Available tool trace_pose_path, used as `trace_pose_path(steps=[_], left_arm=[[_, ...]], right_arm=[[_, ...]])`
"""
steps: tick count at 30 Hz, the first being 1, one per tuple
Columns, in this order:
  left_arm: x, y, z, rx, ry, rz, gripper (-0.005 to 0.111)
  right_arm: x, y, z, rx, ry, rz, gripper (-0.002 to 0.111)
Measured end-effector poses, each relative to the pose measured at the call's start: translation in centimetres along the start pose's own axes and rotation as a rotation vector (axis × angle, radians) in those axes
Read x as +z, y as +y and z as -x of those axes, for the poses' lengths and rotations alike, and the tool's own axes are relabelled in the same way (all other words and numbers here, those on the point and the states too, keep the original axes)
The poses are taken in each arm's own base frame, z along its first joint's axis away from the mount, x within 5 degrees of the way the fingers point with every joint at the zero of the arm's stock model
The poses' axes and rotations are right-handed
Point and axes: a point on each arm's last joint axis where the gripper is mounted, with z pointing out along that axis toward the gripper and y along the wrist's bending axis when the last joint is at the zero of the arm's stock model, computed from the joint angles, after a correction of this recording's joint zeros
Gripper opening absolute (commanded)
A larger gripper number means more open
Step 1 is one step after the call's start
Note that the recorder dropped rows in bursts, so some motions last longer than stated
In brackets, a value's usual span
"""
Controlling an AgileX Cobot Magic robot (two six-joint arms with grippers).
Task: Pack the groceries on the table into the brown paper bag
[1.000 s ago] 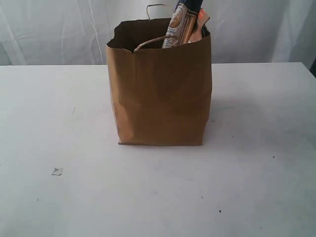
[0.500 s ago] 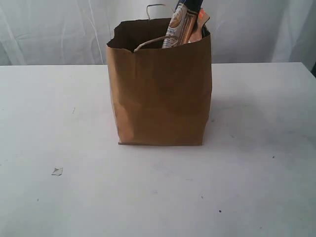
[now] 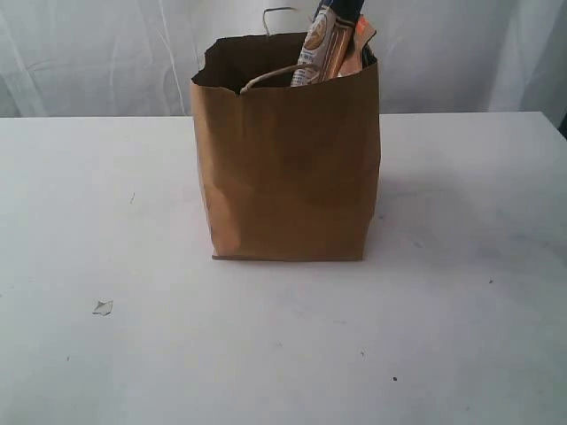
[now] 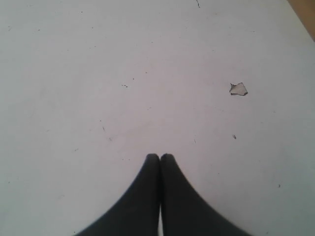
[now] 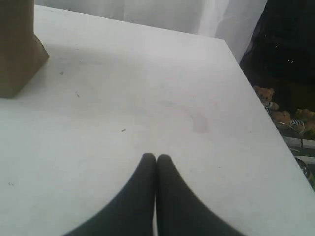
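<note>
The brown paper bag (image 3: 288,168) stands upright in the middle of the white table (image 3: 461,319). A long pasta packet (image 3: 321,44) and the orange-labelled kraft pouch (image 3: 359,44) stick out of its top at the right. The other groceries are hidden. Neither arm shows in the exterior view. My left gripper (image 4: 160,156) is shut with nothing in it, over bare tabletop. My right gripper (image 5: 156,156) is shut and empty too, with a corner of the bag (image 5: 17,49) away to one side.
A small paper scrap (image 3: 103,307) lies on the table left of the bag, also in the left wrist view as the scrap (image 4: 238,89). The table's right edge (image 5: 256,98) borders a dark area with clutter. A white curtain hangs behind.
</note>
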Motion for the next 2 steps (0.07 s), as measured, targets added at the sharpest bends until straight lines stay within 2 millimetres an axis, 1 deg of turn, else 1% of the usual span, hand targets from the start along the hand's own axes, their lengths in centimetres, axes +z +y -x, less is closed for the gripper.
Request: trace_pose_path(steps=[2], left_arm=[[0.00,0.00,0.00,0.000,0.000,0.000,0.000]], right_arm=[[0.00,0.00,0.00,0.000,0.000,0.000,0.000]])
